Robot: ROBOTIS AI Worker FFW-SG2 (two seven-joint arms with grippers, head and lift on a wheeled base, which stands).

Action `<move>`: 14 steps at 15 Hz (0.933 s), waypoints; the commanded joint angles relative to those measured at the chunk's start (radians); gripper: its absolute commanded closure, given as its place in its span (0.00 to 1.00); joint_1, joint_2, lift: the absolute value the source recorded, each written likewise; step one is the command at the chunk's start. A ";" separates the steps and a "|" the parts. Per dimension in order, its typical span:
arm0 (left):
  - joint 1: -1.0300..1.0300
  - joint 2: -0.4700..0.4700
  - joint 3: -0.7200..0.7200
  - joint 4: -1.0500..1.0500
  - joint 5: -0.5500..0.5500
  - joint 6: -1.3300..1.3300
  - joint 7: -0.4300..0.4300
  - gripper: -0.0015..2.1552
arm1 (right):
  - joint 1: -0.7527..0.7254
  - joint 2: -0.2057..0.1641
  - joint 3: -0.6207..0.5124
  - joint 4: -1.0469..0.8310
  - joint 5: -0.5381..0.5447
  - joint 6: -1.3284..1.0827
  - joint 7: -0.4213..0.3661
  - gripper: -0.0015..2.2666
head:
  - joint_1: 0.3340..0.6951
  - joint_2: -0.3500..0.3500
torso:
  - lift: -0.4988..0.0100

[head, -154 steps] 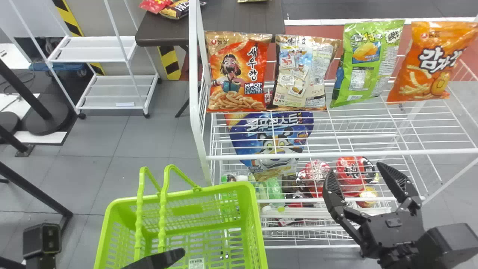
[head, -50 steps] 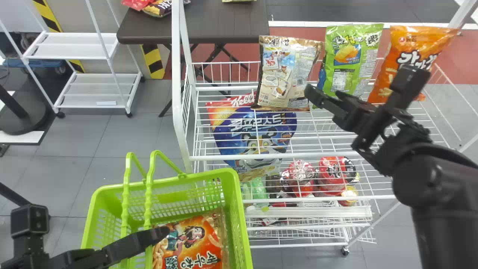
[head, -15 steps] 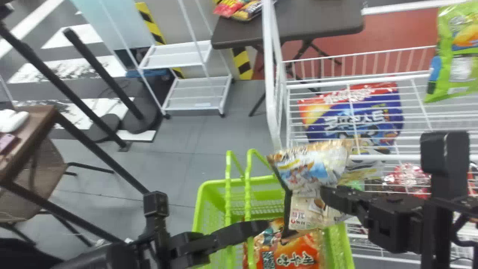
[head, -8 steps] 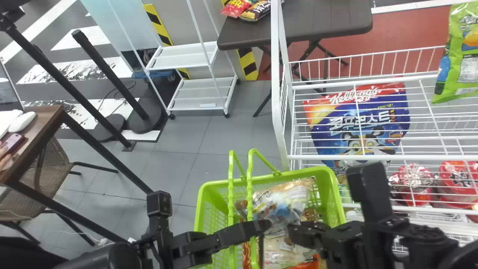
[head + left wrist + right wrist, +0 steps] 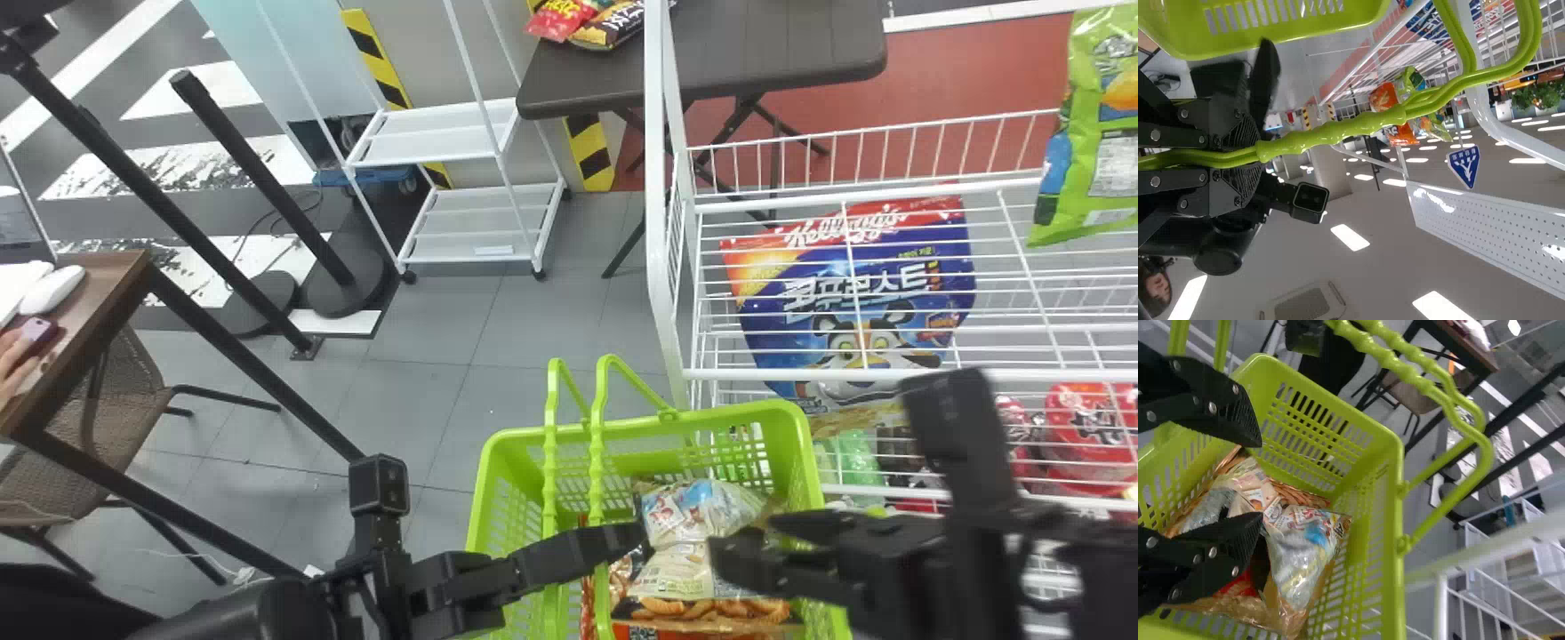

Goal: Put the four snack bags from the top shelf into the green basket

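Green basket: the basket (image 5: 807,449) is placed below and in front of the wire rack, with its handles (image 5: 597,462) raised.
Left gripper: the handles are gripped by the left gripper (image 5: 622,540), its fingers closed around them in the left wrist view.
Right gripper: the right gripper (image 5: 747,535) is held over the basket; its fingers are spread apart, with nothing gripped between them.
Cream bag: the cream bag (image 5: 685,516) is seen inside the basket, crumpled, lying on top of another snack bag. Whether it is touched by the right fingers cannot be told.
Orange-red bag: it (image 5: 747,613) is partly covered by the cream bag, within the same basket.
Green bag: the green bag (image 5: 1089,133) is stood on the top shelf (image 5: 756,374), cut off by the head view's right edge.
Orange bag: the orange bag (image 5: 1383,97) is seen beside the green one in the left wrist view.
Blue bag: the blue bag (image 5: 787,324) is seen through the shelf wires, lower down in the rack.
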 commanded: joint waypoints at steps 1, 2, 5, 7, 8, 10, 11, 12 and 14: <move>0.003 0.002 0.000 -0.006 0.003 0.001 -0.010 1.00 | 0.009 -0.002 -0.164 -0.043 -0.031 0.002 0.003 0.01 | 1.00 1.00 | 0.98; 0.006 0.002 0.000 -0.009 0.006 0.001 -0.010 1.00 | -0.017 -0.002 -0.231 -0.043 -0.029 -0.020 0.003 0.01 | 1.00 1.00 | 0.98; 0.011 0.002 0.000 -0.011 0.007 0.001 -0.010 1.00 | -0.155 -0.002 -0.375 0.042 0.050 -0.044 0.001 0.02 | 1.00 0.79 | 0.98; 0.015 0.003 0.000 -0.012 0.010 0.001 -0.010 1.00 | -0.246 -0.002 -0.403 0.141 0.136 -0.099 0.001 0.02 | 1.00 0.66 | 0.98; 0.020 0.003 0.002 -0.014 0.012 0.001 -0.010 1.00 | -0.281 -0.001 -0.408 0.189 0.168 -0.130 0.001 0.02 | 1.00 0.61 | 0.98; 0.023 0.005 0.006 -0.014 0.013 0.001 -0.010 1.00 | -0.370 -0.001 -0.408 0.327 0.264 -0.274 0.003 0.02 | 1.00 0.50 | 0.98; 0.023 0.005 0.008 -0.012 0.017 0.001 -0.010 1.00 | -0.408 -0.001 -0.408 0.396 0.282 -0.333 0.001 0.02 | 1.00 0.47 | 0.98; 0.023 0.005 0.009 -0.012 0.018 0.001 -0.010 1.00 | -0.453 -0.001 -0.408 0.477 0.296 -0.391 0.001 0.02 | 1.00 0.45 | 0.98; 0.023 0.005 0.011 -0.011 0.020 0.001 -0.010 1.00 | -0.537 0.004 -0.395 0.642 0.345 -0.529 -0.002 0.02 | 1.00 0.41 | 0.98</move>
